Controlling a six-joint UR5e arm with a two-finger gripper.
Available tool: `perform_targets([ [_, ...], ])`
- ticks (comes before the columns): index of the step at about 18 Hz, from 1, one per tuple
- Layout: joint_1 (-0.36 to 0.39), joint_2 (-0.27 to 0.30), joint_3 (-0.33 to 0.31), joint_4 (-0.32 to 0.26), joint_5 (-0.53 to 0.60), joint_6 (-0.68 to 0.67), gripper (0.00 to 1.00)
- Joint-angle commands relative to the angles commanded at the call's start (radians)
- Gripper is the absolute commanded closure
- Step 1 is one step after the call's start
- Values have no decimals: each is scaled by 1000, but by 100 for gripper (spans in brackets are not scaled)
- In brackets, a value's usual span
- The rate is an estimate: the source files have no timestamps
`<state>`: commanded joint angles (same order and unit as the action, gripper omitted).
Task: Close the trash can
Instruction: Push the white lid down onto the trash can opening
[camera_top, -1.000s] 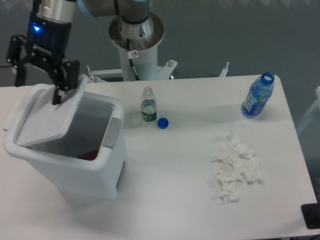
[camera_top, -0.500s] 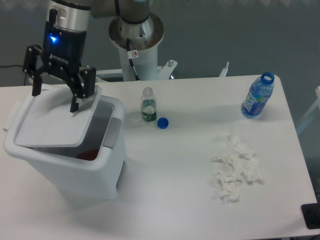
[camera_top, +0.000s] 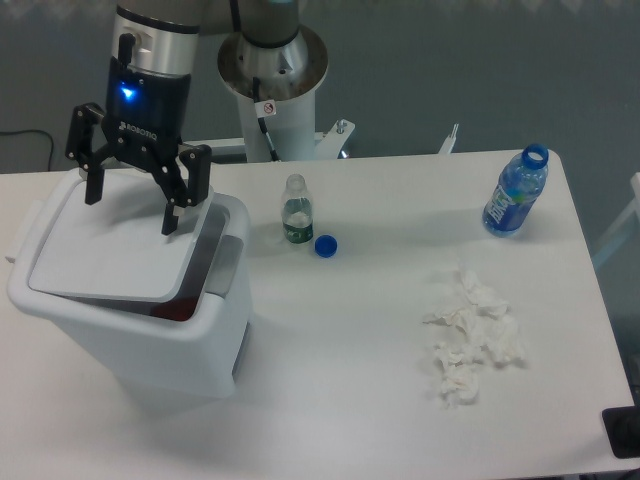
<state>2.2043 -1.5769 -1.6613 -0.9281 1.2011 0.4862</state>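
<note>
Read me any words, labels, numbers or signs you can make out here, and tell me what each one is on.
Gripper body: white lettering, too blurred to read.
Robot base column: small round red prohibition sign, no legible text.
Small clear bottle: green label, unreadable.
Blue bottle: blue label, unreadable.
Trash can: no text visible.

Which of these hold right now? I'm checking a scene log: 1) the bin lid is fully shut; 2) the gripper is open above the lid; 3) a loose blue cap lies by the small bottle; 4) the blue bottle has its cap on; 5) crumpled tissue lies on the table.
1) False: the trash can lid is tilted, with a gap along its right edge.
2) True: the gripper has its fingers spread over the lid.
3) True: the blue cap lies beside the small bottle.
4) False: the blue bottle is uncapped.
5) True: the tissue is on the table.
</note>
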Motion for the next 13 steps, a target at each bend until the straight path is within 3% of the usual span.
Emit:
perform_targets([
  [13,9,-26,2,3,14,31,0],
])
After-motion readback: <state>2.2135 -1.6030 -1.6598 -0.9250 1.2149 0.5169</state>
